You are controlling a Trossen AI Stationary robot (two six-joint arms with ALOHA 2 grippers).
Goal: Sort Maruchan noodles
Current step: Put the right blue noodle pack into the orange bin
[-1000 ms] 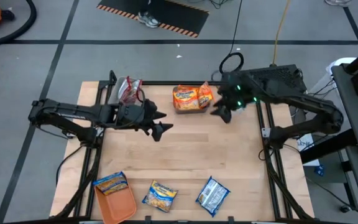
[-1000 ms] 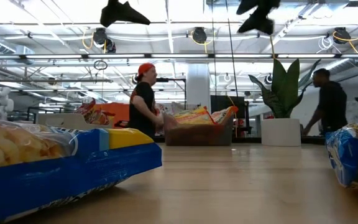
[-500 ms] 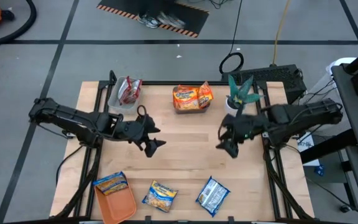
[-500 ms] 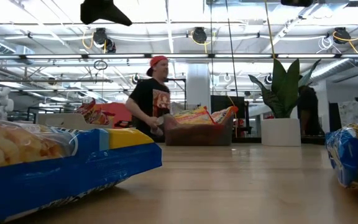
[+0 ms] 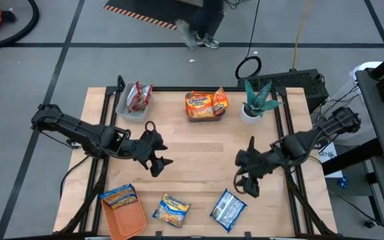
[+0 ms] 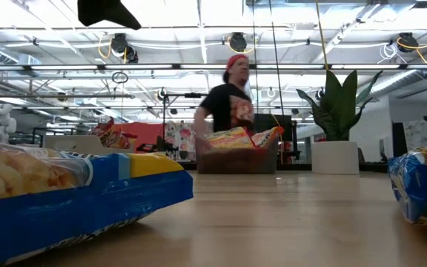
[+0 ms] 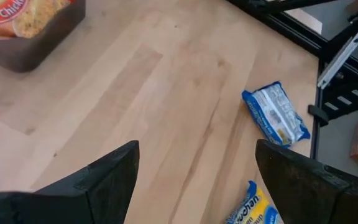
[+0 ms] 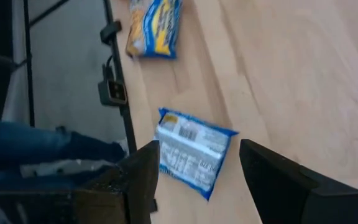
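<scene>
High view: left gripper point(image 5: 160, 164) released mid-bench; right gripper point(image 5: 244, 185) released above blue packet point(image 5: 228, 208) near front edge.

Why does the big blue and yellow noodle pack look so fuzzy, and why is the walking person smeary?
In the low view the blue-and-yellow packet lies so near the camera that it is out of focus; the person behind the table smears from moving; the ceiling lights glare white. The high view is sharp on the table.

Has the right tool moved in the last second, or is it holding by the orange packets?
Yes. In the high view the right tool has left the bin of orange packets at the table's far edge and now hangs, empty, near the white-backed blue packet.
</scene>
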